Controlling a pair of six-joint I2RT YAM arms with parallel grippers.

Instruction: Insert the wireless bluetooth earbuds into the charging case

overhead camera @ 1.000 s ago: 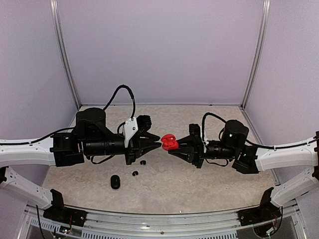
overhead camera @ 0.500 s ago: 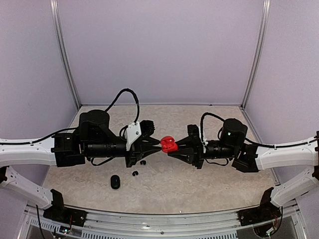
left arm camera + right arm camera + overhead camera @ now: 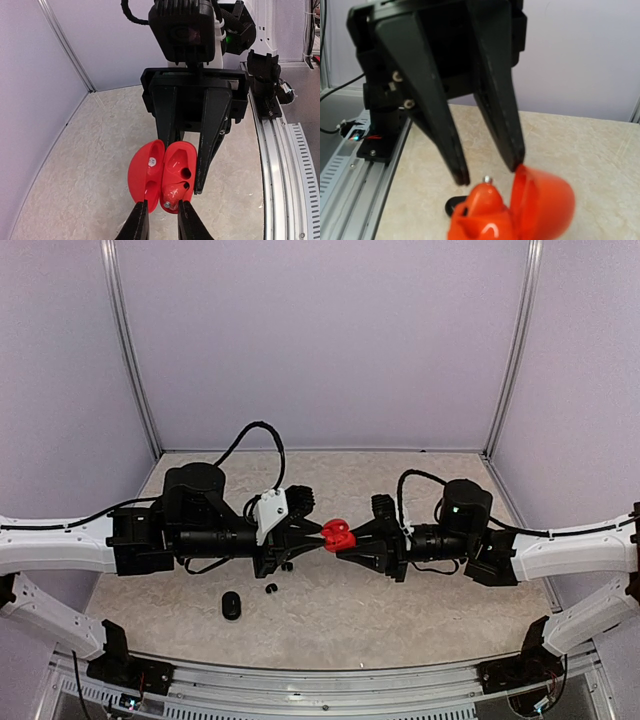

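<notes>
Red case (image 3: 339, 533) open, clamped in our right gripper (image 3: 348, 539) | our left gripper (image 3: 160, 222) is part open, empty, by a red earbud (image 3: 167, 202) at its socket, unseated | we judge black earbuds (image 3: 271, 588), near-left, remain.

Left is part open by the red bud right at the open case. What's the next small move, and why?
Probably ease the left gripper forward to press the red earbud into the open red case, which the right gripper holds midair: the bud sits at the socket rim, not yet seated.
</notes>
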